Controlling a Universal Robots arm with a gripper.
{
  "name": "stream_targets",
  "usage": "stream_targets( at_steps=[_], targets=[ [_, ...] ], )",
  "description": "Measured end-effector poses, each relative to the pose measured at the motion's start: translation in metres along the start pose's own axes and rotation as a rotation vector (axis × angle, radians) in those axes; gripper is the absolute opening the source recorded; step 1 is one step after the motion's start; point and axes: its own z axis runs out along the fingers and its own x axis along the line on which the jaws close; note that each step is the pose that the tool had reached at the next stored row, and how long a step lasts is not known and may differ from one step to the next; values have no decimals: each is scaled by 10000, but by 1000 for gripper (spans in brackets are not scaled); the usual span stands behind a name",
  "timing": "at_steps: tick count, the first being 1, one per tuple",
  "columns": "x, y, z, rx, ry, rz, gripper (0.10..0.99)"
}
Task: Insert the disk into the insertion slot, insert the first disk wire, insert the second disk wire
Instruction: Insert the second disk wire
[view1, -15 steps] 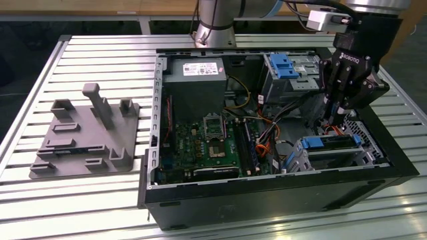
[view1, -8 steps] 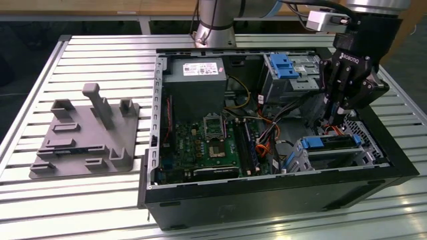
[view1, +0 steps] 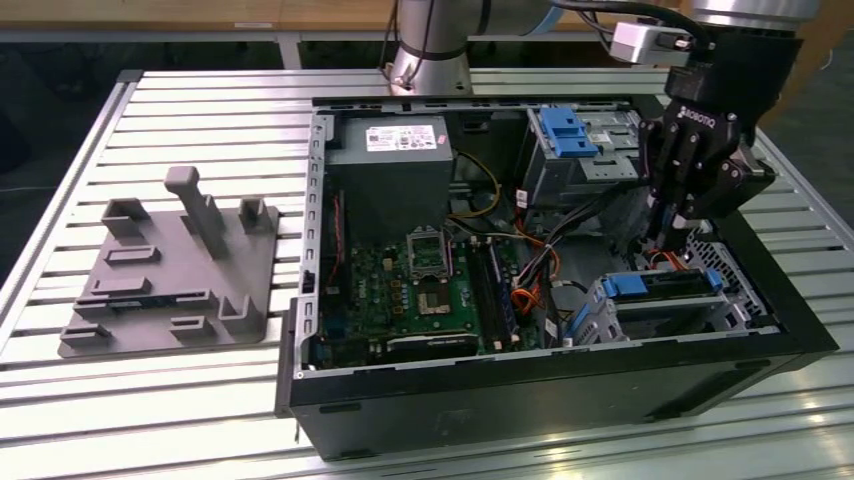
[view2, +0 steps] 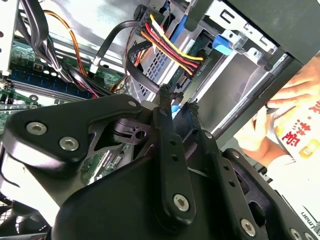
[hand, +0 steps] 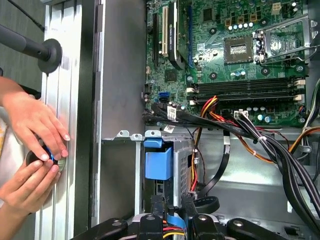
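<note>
Closest in: black finger links of my hand (view2: 177, 101), fingers drawn narrow and pinched on what looks like the blue end of a disk wire (view2: 174, 108). Tips are down in the case corner, just above the drive bay.

Risks, big to small:
- Wall of the computer case (view1: 561, 378) stands near my hand in the exterior view. A sideways drift could scrape the links on sheet metal.
- Low silver insertion slot (view1: 674, 312) holds the disk (hand: 158, 161), which lies inside in its blue carrier and looks seated. Too hard a push on the wire end could shove the disk or bend the cage lip.
- Strands of the power wire bundle (view2: 167, 45), red, yellow, black and orange, cross right past my fingertips. They could hook a finger or drag the wire end off line.
- Where the wire end must mate is hidden behind my fingers. If it goes in tilted, contacts may bend. The grip is on a small piece, so it may slip.

Around:
- Slatted table (view1: 200, 95) carries the case and a grey fixture plate (view1: 174, 270), well apart from me.
- Green motherboard (hand: 240, 65) lies on the case floor. Its black cables (hand: 270, 145) run toward the bay and crowd my approach.
- One taller grey cage (view1: 577, 140) with a blue latch stands near the slot.
- Somebody's hands, a person's hands (hand: 35, 135), rest on the table just outside the case wall. Worth watching.
</note>
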Motion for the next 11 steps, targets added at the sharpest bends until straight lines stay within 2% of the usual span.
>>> stream_targets(
  at_steps=[7,11],
  targets=[
    [-1,4,1,15,28,-11,294],
    [-1,4,4,58,33,-131,294]
  ],
)
